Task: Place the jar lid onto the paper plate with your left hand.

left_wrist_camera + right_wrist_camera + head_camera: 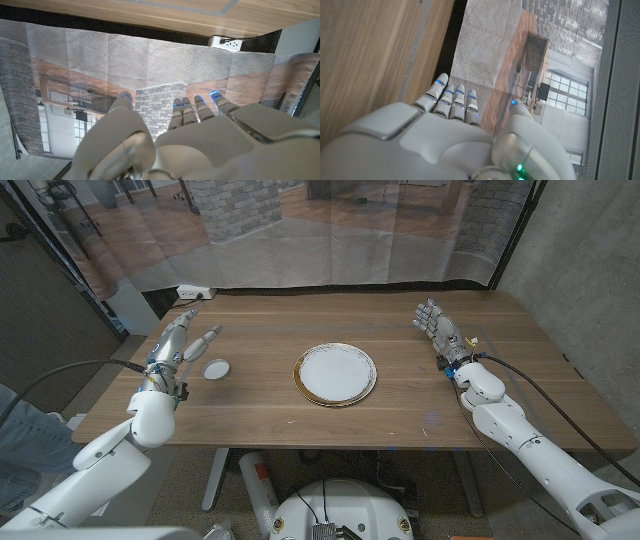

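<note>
Lid (215, 368) beside empty, spread left hand (183, 340); plate (335, 374) apart; right hand (437, 326) empty, spread.

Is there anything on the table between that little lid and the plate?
No. In the head view, only bare wood separates the lid from the plate.
</note>
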### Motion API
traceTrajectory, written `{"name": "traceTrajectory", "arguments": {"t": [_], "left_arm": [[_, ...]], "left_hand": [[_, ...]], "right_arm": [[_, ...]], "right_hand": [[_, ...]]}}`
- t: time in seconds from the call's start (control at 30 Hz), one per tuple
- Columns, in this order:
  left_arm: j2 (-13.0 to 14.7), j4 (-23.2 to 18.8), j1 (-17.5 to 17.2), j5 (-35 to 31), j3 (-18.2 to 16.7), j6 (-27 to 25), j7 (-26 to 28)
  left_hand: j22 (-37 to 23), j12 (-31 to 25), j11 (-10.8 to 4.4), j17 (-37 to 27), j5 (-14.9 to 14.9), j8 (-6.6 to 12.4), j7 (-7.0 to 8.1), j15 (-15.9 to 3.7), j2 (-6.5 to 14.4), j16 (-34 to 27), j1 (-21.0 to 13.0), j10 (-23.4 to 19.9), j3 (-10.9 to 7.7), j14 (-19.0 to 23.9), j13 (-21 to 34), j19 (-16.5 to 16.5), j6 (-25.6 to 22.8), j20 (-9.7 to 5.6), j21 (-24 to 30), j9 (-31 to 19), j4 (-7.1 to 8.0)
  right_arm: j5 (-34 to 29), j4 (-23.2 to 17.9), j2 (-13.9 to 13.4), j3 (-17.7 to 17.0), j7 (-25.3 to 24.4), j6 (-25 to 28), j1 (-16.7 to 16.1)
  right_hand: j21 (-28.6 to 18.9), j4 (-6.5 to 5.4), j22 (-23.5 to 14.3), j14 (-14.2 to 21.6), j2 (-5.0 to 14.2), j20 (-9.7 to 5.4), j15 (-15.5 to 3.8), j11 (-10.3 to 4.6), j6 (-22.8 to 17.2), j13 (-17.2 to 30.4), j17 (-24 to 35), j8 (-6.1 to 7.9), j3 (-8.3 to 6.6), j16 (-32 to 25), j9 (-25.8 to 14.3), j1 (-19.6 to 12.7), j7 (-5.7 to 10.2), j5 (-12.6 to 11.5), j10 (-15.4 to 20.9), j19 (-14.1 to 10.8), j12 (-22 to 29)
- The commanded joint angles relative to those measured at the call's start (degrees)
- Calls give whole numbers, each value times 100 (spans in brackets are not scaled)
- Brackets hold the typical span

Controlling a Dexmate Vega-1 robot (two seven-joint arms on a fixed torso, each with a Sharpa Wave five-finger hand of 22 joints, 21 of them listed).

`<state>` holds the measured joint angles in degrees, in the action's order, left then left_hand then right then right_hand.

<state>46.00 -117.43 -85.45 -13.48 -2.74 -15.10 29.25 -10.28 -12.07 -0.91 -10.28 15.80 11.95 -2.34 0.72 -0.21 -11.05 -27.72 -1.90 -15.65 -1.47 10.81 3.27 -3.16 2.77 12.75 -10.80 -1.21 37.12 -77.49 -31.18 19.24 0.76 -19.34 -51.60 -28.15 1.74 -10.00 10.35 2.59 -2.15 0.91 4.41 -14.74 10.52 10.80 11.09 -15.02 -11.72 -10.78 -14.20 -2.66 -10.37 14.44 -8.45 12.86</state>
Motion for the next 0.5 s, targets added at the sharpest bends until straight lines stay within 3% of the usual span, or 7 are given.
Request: {"name": "traceTrajectory", "arguments": {"t": [0.03,0.5], "left_arm": [[92,-136,11,-17,-38,-473,-121],[270,-227,134,-131,96,-978,-186]], "left_hand": [[-8,2,26,-15,39,-6,10,14,-6,1,-99,-24,-15,-2,20,-51,12,55,40,-20,-52],[-11,3,46,-22,41,-9,37,35,3,-9,-267,-34,-54,53,27,-276,9,255,91,-23,-155]], "right_arm": [[5,-2,13,15,-11,48,3],[4,-29,-8,9,-23,67,-16]], "right_hand": [[10,22,-28,-14,40,-53,19,0,-85,25,11,40,1,-6,-23,-8,4,-6,8,-15,-19],[63,32,-29,-40,38,-25,42,18,-103,26,10,43,7,15,-23,-3,15,-5,25,31,-17]]}}
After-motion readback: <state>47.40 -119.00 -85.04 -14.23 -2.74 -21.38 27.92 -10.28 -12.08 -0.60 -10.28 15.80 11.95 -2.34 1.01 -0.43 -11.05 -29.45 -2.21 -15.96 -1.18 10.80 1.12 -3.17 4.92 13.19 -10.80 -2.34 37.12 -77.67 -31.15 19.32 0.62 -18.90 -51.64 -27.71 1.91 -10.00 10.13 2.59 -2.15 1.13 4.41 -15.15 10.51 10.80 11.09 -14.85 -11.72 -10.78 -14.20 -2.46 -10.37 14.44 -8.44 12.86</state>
